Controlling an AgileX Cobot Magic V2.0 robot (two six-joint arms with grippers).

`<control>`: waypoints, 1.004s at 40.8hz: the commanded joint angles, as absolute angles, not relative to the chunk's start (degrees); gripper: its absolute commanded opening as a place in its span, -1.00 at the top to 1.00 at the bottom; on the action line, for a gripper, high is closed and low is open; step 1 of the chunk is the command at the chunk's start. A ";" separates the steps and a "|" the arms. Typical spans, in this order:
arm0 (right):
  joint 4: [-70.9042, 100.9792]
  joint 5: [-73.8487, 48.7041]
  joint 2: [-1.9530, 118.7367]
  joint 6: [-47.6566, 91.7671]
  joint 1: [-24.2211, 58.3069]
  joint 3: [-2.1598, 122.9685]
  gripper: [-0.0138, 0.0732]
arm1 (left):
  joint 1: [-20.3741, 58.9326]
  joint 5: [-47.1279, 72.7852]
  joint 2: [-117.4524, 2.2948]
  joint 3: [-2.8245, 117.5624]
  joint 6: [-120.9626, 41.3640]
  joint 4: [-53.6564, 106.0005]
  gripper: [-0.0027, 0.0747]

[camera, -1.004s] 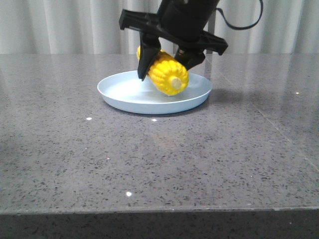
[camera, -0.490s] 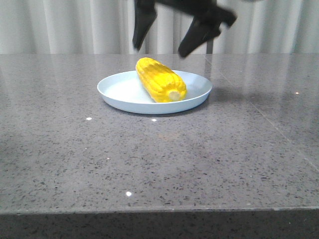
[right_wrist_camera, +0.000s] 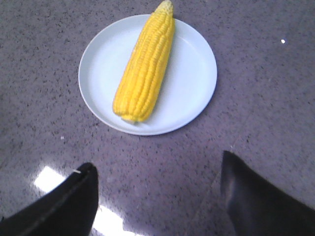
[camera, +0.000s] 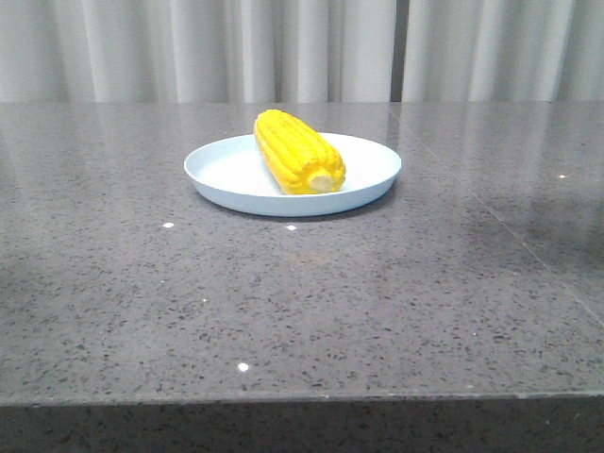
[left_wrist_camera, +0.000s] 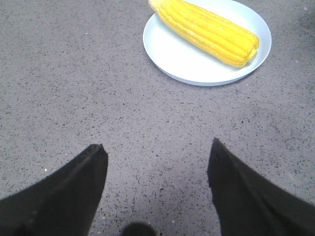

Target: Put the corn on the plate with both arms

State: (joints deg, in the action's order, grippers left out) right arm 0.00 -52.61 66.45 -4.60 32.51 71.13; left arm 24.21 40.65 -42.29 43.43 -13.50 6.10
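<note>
The yellow corn (camera: 297, 151) lies on the pale blue-white plate (camera: 226, 179) at the table's middle, its pale stub end toward the front. My arms show only as dark blurs at the left and right edges of the front view. In the left wrist view my left gripper (left_wrist_camera: 158, 150) hangs open over bare table, apart from the plate (left_wrist_camera: 172, 54) and the corn (left_wrist_camera: 206, 29). In the right wrist view my right gripper (right_wrist_camera: 158, 166) is open too, nothing between its fingers, with the plate (right_wrist_camera: 194, 78) and the corn (right_wrist_camera: 145, 66) beyond its tips.
The grey speckled stone table (camera: 302, 311) stretches all round the plate, its front edge low in the front view. Pale curtains (camera: 189, 47) hang behind the table. A bright glare patch (right_wrist_camera: 49, 179) lies on the table by the right gripper's finger.
Earlier a gripper held the corn just above the plate. It let go, rose and moved to the right edge of the front view. The corn now rests on the plate.
</note>
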 commanded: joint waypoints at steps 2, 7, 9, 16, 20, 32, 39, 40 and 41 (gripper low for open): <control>-2.86 -48.91 56.56 -3.84 32.51 65.81 -0.56 | 24.68 36.93 -42.04 44.87 -13.35 6.62 -0.21; -4.30 -49.02 48.85 -3.84 32.51 59.43 -0.56 | 24.68 36.93 -42.04 44.87 -13.35 6.62 -0.21; -4.30 -49.09 46.26 -3.84 32.51 57.30 -0.56 | 24.68 36.93 -42.04 44.87 -13.35 6.62 -0.21; -4.31 -49.27 38.06 -3.84 32.51 51.41 -0.56 | 24.68 36.93 -42.04 44.87 -13.35 6.62 -0.21; -4.31 -49.27 34.07 -3.84 32.51 48.81 -0.56 | 24.68 36.93 -42.04 44.87 -13.35 6.62 -0.21; -4.31 -49.12 30.76 -3.84 32.51 46.02 -0.56 | 24.68 36.93 -42.04 44.87 -13.35 6.62 -0.21; -4.31 -49.00 30.76 -3.84 32.51 46.02 -0.40 | 24.68 36.93 -42.04 44.87 -13.35 6.62 -0.21; -4.31 -49.00 30.76 -3.84 32.51 46.02 -0.34 | 24.68 36.93 -42.04 44.87 -13.35 6.62 -0.21; -4.31 -49.00 30.76 -3.84 32.51 46.02 -0.23 | 24.68 36.93 -42.04 44.87 -13.35 6.62 -0.21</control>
State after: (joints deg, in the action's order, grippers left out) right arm -3.31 -52.70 30.62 -4.20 32.51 44.66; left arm 24.21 40.65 -42.29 43.43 -13.50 6.10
